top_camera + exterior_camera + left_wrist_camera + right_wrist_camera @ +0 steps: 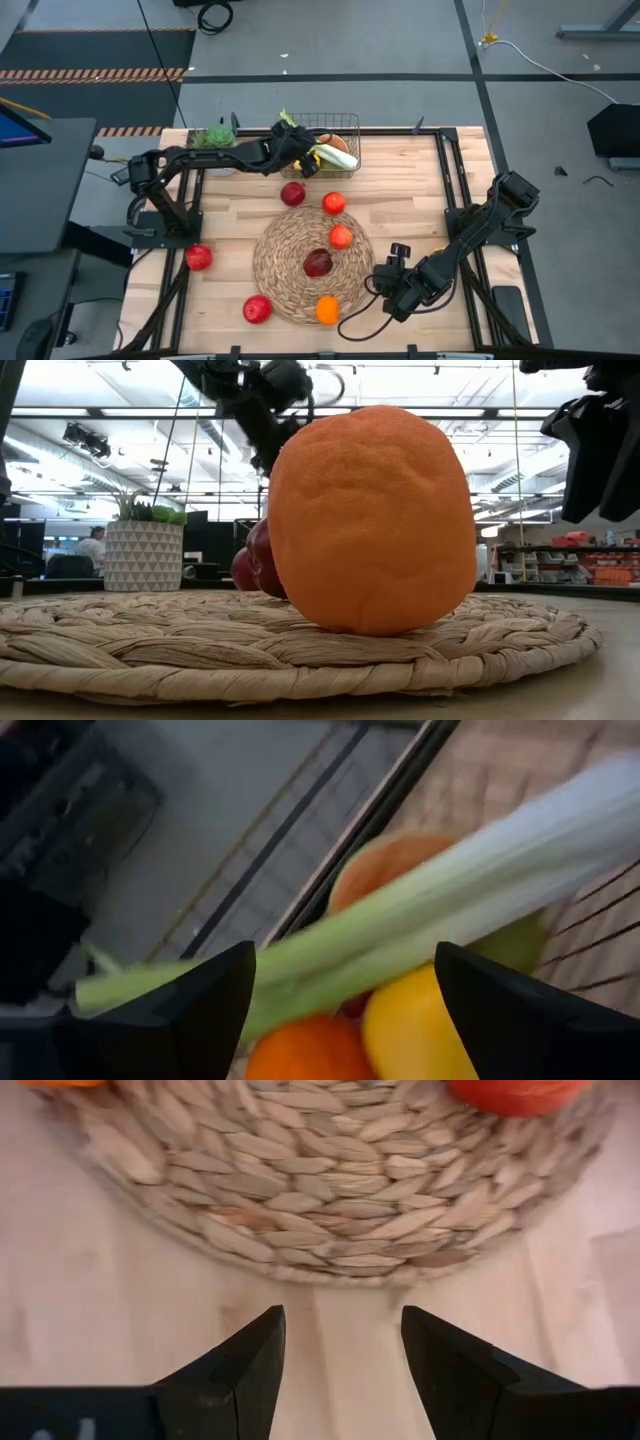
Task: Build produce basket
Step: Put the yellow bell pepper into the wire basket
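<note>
Table [420,215]: pale wood, both arms reaching in over it.
Woven mat [285,275]: round, near the middle; an orange [327,310] at its near edge, a dark red fruit [318,263] at its centre.
Basket [352,128]: dark wire, at the far edge beside the potted plant [215,137], with yellow and orange fruit inside.
Leek [420,920]: lying across the basket top.
Left gripper [340,995]: over the basket, fingers wide apart either side of the leek, not clamping it.
Right gripper [340,1355]: low over bare wood beside the mat, fingers apart, empty.
Loose apples: one [198,257] near the left arm's base, another [257,309] by the mat.
</note>
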Robot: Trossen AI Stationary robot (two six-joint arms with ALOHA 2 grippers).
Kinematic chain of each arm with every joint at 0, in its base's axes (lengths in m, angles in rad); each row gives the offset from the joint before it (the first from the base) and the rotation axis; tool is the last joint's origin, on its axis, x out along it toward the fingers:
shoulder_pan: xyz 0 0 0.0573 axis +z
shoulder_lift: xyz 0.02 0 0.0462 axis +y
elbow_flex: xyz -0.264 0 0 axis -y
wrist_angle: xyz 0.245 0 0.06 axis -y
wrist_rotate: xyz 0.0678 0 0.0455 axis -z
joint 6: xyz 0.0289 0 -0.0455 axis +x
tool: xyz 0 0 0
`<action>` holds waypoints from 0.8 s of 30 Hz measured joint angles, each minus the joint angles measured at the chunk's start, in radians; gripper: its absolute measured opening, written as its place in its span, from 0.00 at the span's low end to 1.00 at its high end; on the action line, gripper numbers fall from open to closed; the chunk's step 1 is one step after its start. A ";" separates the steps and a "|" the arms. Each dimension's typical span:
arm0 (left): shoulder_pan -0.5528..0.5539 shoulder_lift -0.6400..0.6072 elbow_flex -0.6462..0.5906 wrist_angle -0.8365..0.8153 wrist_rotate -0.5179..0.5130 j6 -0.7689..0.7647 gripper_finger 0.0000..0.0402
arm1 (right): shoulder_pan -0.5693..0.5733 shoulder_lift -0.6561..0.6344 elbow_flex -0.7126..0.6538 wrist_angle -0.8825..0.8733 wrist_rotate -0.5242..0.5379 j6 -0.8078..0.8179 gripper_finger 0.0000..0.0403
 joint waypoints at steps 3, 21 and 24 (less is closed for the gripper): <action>-0.040 -0.023 0.047 0.003 0.001 0.003 0.79 | -0.003 0.000 0.000 -0.032 0.023 0.001 0.52; -0.398 -0.057 0.133 -0.012 0.003 -0.039 0.79 | 0.068 -0.293 0.001 -0.367 -0.091 0.316 0.49; -0.438 -0.055 0.114 -0.011 0.005 -0.052 0.79 | 0.092 -0.293 -0.001 -0.480 -0.161 0.417 0.49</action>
